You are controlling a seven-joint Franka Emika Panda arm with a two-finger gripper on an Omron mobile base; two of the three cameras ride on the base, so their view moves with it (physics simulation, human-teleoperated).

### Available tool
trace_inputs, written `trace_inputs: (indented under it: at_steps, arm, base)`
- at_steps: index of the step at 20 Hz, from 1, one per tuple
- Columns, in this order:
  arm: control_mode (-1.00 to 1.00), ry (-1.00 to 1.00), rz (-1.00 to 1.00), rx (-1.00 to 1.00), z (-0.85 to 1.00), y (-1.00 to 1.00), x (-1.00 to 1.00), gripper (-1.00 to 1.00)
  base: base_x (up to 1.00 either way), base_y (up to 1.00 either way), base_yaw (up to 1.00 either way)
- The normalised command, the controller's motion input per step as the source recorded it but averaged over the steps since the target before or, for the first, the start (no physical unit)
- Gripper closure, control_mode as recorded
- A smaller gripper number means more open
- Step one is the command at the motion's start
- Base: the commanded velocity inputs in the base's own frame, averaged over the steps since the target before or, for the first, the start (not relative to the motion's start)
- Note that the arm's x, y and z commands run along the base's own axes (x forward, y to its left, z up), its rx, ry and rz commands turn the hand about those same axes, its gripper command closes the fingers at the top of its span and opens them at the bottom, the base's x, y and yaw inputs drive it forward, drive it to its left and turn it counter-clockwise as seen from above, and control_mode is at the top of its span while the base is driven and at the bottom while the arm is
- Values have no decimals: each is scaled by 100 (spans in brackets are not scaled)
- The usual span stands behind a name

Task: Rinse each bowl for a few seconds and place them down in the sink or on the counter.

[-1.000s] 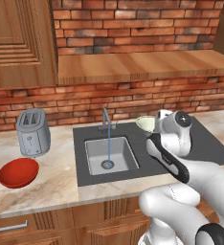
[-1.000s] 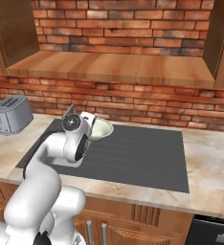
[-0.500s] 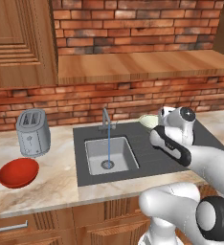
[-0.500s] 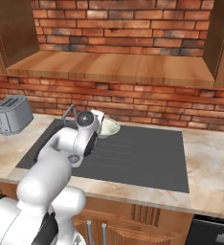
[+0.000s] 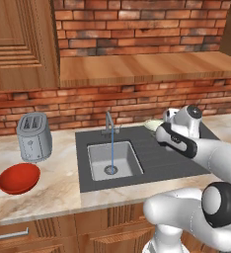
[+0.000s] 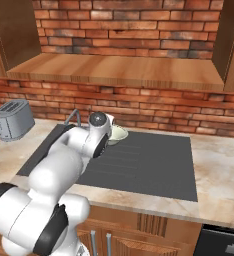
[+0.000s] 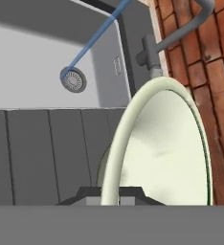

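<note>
Marble counter [image 5: 53, 190] — brick wall [image 5: 137, 24] behind.

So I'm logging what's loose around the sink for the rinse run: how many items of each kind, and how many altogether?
Bowls: 2, a red bowl on the counter and a cream-green bowl pinched at its rim by the pincer.
Toasters: 1, a silver toaster.
Total: 3.

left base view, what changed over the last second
The arm's wrist swung right and back over the drainboard, toward the brick wall. The gripper stays shut on the cream-green bowl, held at the back of the sink. Water still runs into the basin. The red bowl and toaster stayed put.
</note>
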Motion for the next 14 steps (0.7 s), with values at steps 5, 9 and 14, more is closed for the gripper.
trace_inputs:
  at_steps: [5, 9, 14]
  arm:
    - [-100, 0, 4, 0, -17, 0, 1, 100]
    - [-100, 0, 4, 0, -12, 0, 0, 100]
    - [-100, 0, 4, -1, -11, 0, 0, 100]
  base:
    - [0, 0, 0]
    - [0, 0, 0]
    - [0, 0, 0]
